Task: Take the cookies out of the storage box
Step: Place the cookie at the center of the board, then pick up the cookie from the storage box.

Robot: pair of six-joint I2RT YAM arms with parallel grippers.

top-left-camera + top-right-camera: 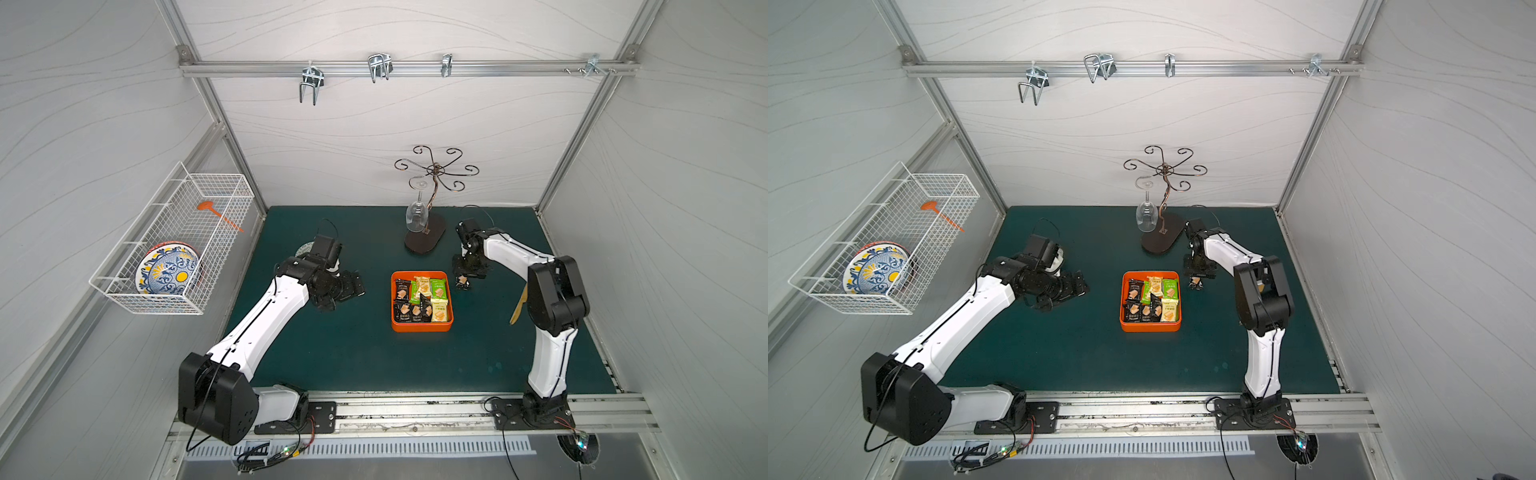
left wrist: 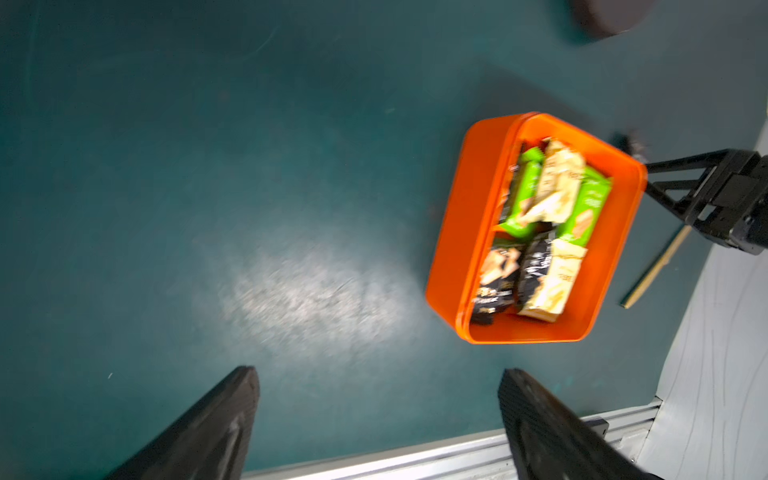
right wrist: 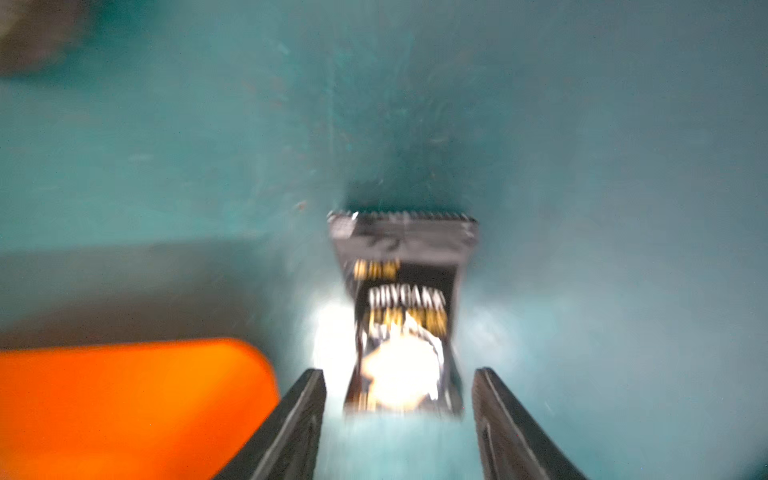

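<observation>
The orange storage box [image 1: 422, 328] [image 1: 1150, 327] sits mid-table on the green mat, with several cookies [image 1: 422, 299] [image 2: 540, 224] in black, green and pale yellow packets inside. One black cookie packet [image 1: 462, 282] [image 3: 401, 316] lies on the mat just outside the box's far right corner. My right gripper [image 3: 399, 370] hovers over that packet. Its jaws are open, with a gap on each side of the packet. My left gripper [image 1: 347, 297] [image 2: 380, 370] is wide open and empty over bare mat, left of the box.
A scroll-armed glass rack [image 1: 428, 237] with a hanging wine glass [image 1: 417, 218] stands behind the box. A wooden utensil [image 1: 519, 305] lies under the right arm. A white wire basket [image 1: 166, 249] holding a plate hangs on the left wall. A metal rail runs along the front.
</observation>
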